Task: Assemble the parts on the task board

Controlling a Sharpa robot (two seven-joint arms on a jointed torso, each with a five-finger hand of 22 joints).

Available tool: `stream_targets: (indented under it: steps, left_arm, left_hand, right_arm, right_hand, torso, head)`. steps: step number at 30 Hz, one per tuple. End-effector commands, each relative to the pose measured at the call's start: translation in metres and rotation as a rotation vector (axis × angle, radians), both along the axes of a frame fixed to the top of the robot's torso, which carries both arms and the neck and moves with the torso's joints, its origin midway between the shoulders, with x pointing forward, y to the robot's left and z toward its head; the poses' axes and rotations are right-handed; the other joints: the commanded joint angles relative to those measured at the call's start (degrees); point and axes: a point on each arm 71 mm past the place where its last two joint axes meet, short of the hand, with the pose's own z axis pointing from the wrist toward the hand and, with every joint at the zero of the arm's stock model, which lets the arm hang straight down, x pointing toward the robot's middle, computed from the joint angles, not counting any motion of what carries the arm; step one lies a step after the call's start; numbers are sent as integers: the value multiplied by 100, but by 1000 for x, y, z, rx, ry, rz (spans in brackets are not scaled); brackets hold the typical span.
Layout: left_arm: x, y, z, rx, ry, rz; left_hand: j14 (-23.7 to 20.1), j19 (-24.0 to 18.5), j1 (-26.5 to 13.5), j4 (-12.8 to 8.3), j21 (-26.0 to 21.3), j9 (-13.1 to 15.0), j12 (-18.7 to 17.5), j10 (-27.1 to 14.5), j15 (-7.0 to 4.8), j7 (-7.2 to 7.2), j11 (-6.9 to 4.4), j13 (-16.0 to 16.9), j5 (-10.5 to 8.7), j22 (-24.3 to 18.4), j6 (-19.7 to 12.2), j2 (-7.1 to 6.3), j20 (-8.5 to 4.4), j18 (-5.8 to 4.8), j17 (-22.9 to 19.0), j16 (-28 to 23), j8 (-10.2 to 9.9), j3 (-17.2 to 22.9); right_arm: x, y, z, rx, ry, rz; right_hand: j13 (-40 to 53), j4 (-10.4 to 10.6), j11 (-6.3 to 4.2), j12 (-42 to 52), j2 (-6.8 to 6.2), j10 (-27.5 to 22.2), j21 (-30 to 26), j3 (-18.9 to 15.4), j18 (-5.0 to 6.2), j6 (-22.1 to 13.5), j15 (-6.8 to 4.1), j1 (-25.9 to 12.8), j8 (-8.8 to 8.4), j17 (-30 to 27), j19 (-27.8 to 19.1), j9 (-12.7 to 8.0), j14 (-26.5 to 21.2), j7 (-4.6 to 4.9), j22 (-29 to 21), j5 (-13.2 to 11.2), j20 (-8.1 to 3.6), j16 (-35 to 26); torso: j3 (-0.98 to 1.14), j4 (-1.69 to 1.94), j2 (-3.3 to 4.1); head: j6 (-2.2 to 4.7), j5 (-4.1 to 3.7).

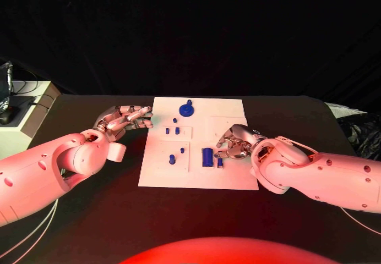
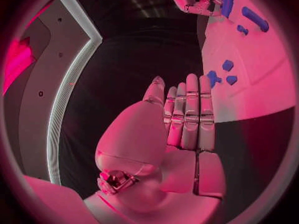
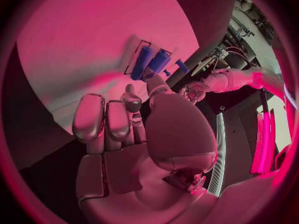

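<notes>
Now the task board (image 1: pixel 199 181) lies mid-table, blue parts scattered across it. The right hand (image 1: pixel 237 141) hovers over its right side, fingers curled loosely on nothing, just beside the tall blue part (image 1: pixel 207 157). The left hand (image 1: pixel 123 119) waits off the board's left edge, fingers together, empty. Risk, I'd say: a curled finger clips that part sideways.

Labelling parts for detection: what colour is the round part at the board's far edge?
Blue. The round part shows best in the head view, on the white board.
</notes>
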Motion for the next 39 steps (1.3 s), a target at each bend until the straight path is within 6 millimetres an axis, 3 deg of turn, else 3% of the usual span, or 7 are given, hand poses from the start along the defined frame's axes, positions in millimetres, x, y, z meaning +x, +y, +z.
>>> stream_targets:
  steps: [1, 6, 18, 29, 33, 34, 39]
  left_arm:
    - [-1, -2, 0, -7, -2, -19]
    - [-1, -1, 0, -6, -1, -19]
    - [-1, -1, 0, -6, -1, -20]
    - [-1, -1, 0, -5, 2, -21]
    - [-1, -2, 0, -5, 4, -21]
    - [-1, -1, 0, -4, 4, -21]
    - [-1, -1, -1, -4, 6, -22]
  left_hand:
    - [-43, -6, -51, 40, -27, -4, -1, -54, -13, 0, -4, 0, -18, -5, -29, -7, 24, -48, -8, -15, -7, 3]
    - [-44, -5, -50, 51, -27, -5, -2, -57, -12, 3, -2, 0, -20, -15, -33, -11, 25, -47, -10, -15, -8, 3]
    - [-44, -5, -50, 51, -27, -5, -2, -57, -12, 3, -2, 0, -20, -15, -33, -11, 25, -47, -10, -15, -8, 3]
    - [-45, -4, -48, 62, -27, -6, -2, -61, -11, 10, 0, 0, -20, -29, -41, -17, 26, -47, -11, -15, -11, 3]
    - [-46, -4, -48, 63, -27, -6, -2, -61, -10, 11, 1, 0, -20, -30, -43, -18, 26, -47, -11, -16, -10, 3]
    - [-50, -5, -51, 70, -27, -5, -1, -66, -8, 17, 4, 0, -19, -39, -53, -20, 28, -47, -13, -18, -10, 3]
    - [-52, -6, -33, 62, -27, -4, -2, -69, -8, 16, 4, 0, -15, -44, -54, -19, 28, -47, -14, -19, -8, 11]
  right_arm:
    - [-1, -1, -1, -16, 6, 4]
    - [-3, -1, -1, -8, 13, 22]
    - [-5, -3, 0, 1, 21, 41]
    - [-6, -4, 2, 49, 9, 53]
    - [-7, -4, 1, 49, 17, 60]
    - [-7, -5, 1, 47, 22, 62]
    - [-7, -6, -1, 34, 42, 68]
  right_hand:
    - [-6, -44, -37, 8, 87, 3, -35, 2, 36, 21, -44, 12, 23, 10, 289, 6, 1, -9, 817, 183, -33, -34]
    - [3, -161, -41, 27, 140, 13, -24, -28, 29, 43, -48, 25, -4, 29, 291, -8, 5, -11, 822, 354, -39, -32]
    - [12, -236, -41, 42, 152, 21, -6, -39, 24, 61, -46, 23, -31, 56, 295, -27, 7, -8, 827, 208, -39, -27]
    - [71, -459, -116, 133, 505, 106, 78, 210, 0, 275, -102, 156, 50, 111, 305, -6, 19, -122, 845, -483, -80, 6]
    - [90, -539, -160, 133, 750, 132, 92, 451, -14, 380, -131, 167, 62, 117, 300, -8, 18, -201, 846, -651, -106, 0]
    - [85, -556, -174, 111, 872, 131, 91, 601, -20, 384, -143, 183, 58, 115, 297, -3, 16, -228, 845, -906, -118, -7]
    - [82, -556, -177, 45, 899, 154, 100, 941, -38, 357, -149, -39, 42, 118, 291, 40, 20, -227, 845, -895, -140, -24]
  torso:
    - [0, 0, 2]
    - [2, 1, -2]
    - [2, -5, -2]
    - [-2, -6, 0]
    - [-1, -3, -4]
    - [-2, -2, -4]
    - [-2, -5, -3]
  head:
    - [-6, 6]
    - [-14, 12]
    - [-12, 2]
    - [-16, -5]
    - [-20, -5]
    - [-22, -8]
    - [-30, -8]
